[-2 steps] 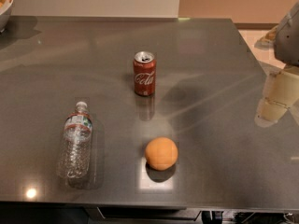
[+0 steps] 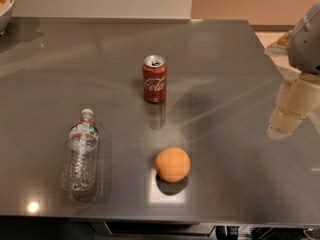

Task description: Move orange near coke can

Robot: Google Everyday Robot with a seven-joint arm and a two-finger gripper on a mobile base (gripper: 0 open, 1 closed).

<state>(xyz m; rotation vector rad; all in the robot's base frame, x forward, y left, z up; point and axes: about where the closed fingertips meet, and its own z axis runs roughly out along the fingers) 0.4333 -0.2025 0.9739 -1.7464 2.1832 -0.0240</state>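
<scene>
The orange (image 2: 172,164) sits on the dark grey table (image 2: 225,84), near its front edge at the middle. The red coke can (image 2: 154,79) stands upright farther back, a little left of the orange, with a clear gap between them. My gripper (image 2: 294,109) hangs at the right edge of the view, above the table's right side, well to the right of both the orange and the can. It holds nothing that I can see.
A clear plastic water bottle (image 2: 81,151) lies on its side at the front left. A white bowl (image 2: 4,4) shows partly at the far left corner. The table's right edge runs just behind my gripper.
</scene>
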